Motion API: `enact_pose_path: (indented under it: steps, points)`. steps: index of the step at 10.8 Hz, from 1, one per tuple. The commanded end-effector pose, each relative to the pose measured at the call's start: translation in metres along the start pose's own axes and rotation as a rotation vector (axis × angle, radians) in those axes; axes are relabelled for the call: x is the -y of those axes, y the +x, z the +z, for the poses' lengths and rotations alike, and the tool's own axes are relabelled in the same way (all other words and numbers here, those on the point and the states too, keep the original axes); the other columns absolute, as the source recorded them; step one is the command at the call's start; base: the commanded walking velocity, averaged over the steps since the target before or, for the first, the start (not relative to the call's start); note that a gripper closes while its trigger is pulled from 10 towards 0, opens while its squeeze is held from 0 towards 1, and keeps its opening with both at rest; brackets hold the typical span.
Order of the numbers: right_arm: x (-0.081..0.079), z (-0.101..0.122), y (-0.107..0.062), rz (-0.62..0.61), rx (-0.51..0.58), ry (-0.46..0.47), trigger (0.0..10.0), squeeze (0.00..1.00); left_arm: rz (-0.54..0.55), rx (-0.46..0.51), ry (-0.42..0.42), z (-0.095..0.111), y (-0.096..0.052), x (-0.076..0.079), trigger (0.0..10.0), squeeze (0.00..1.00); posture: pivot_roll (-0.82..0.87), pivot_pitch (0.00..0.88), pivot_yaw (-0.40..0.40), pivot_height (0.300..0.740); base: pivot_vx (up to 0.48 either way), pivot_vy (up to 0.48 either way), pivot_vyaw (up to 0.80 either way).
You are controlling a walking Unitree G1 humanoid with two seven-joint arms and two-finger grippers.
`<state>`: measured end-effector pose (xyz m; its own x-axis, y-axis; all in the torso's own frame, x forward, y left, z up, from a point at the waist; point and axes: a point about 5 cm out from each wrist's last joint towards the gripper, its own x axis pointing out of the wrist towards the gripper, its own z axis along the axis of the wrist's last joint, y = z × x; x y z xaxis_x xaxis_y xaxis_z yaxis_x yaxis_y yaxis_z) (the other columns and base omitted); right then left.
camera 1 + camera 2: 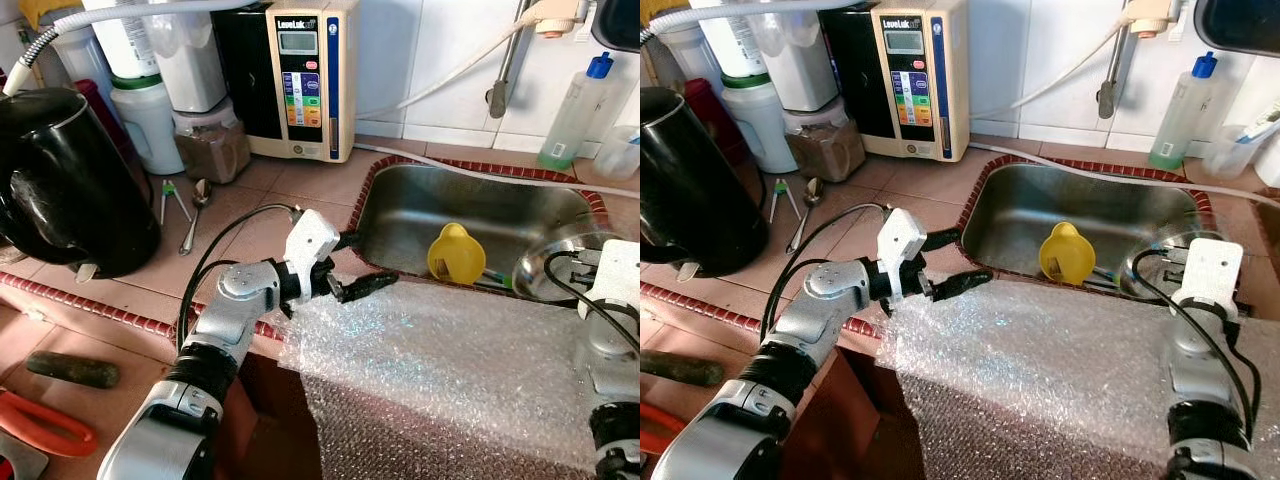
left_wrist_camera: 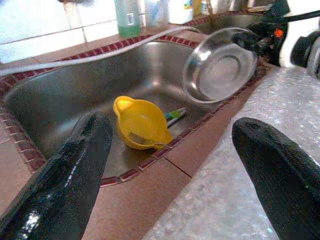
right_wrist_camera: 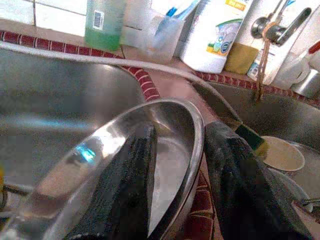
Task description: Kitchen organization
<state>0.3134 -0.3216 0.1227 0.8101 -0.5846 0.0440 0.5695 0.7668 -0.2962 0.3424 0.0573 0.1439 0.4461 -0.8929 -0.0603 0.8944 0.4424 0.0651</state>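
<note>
A steel sink is set into the tiled counter, with a yellow cup lying in it beside a green-handled utensil. My left gripper hovers open at the sink's near-left corner, pointing toward the cup with nothing between its fingers. A steel bowl is tilted up at the sink's right end. My right gripper is partly open around the bowl's rim, one finger inside the bowl and one outside. The bowl is at the sink's edge.
Bubble wrap covers the counter's front. A black kettle, a water machine, jars and a spoon stand at the left. A green soap bottle is behind the sink, and a hose runs along its back rim.
</note>
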Motion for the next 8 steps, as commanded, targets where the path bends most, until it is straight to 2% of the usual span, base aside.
enact_pose_path:
  steps: [1,4,5,6,7,8]
  points:
    - [0.004,0.000,0.003,-0.025,-0.014,-0.034,10.0,1.00,0.015,-0.005,0.026,0.004,0.000,-0.004,10.0,1.00,0.01,0.000,0.099,0.740,0.000,0.000,0.00]
    - [0.001,0.002,0.005,0.016,-0.029,0.041,10.0,1.00,0.029,-0.007,0.032,0.003,-0.001,-0.005,10.0,1.00,0.01,0.000,0.091,0.740,0.000,0.000,0.00]
    - [-0.001,0.011,0.005,0.014,0.015,0.162,10.0,1.00,0.105,0.020,0.034,0.007,-0.002,-0.013,10.0,1.00,0.01,0.000,0.091,0.740,0.000,0.000,0.00]
    - [-0.008,0.023,0.001,0.061,0.081,0.199,10.0,1.00,0.219,0.046,0.039,0.013,-0.005,-0.025,10.0,1.00,0.01,0.000,0.091,0.740,0.000,0.000,0.00]
    - [-0.023,0.034,-0.008,0.161,0.158,0.181,10.0,1.00,0.396,0.069,0.059,0.021,-0.013,-0.044,10.0,1.00,0.01,0.000,0.092,0.740,0.000,0.000,0.00]
    - [-0.034,0.041,-0.020,0.218,0.207,0.181,10.0,1.00,0.513,0.075,0.054,0.023,-0.022,-0.057,10.0,1.00,0.01,0.000,0.089,0.740,0.000,0.000,0.00]
